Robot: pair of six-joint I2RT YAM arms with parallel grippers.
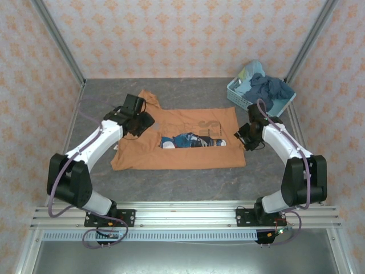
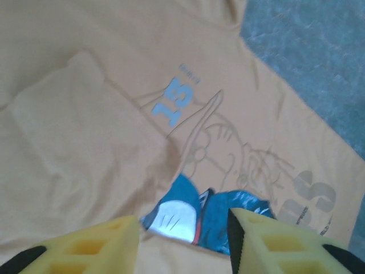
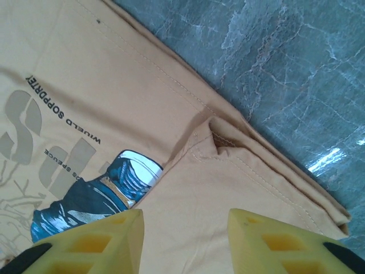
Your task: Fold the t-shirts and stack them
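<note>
Your orange t-shirt [image 1: 188, 149] lies flat across the middle of the grey table [image 1: 171, 185]. Its near long edge is turned up over the lower part of the blue chest print [image 1: 191, 140], so I judge the lengthwise fold is the step in hand.

The left gripper [image 1: 141, 119] hangs over the sleeve end and the right gripper [image 1: 246, 137] over the hem end. In both wrist views the yellow fingers [image 2: 102, 245] stand moderately apart with nothing between them, only cloth below.

To do this well:

- Take the 2 ends at matching points on the same edge, or the fold will run crooked.
- On the right, mind the pucker [image 3: 217, 134] where the turned-up hem bunches. Pinch through both layers there, or flatten it first.
- Come down until the lower finger slides under the cloth — a shallow bite will likely slip.
- Raise both ends together and hold the shirt taut between the 2 grippers (slack in the middle tends to drag and wrinkle).

The blue shirts [image 1: 268, 88] sit heaped in the light-blue lattice basket [image 1: 238, 97] at the far right, well apart from this 1.
</note>
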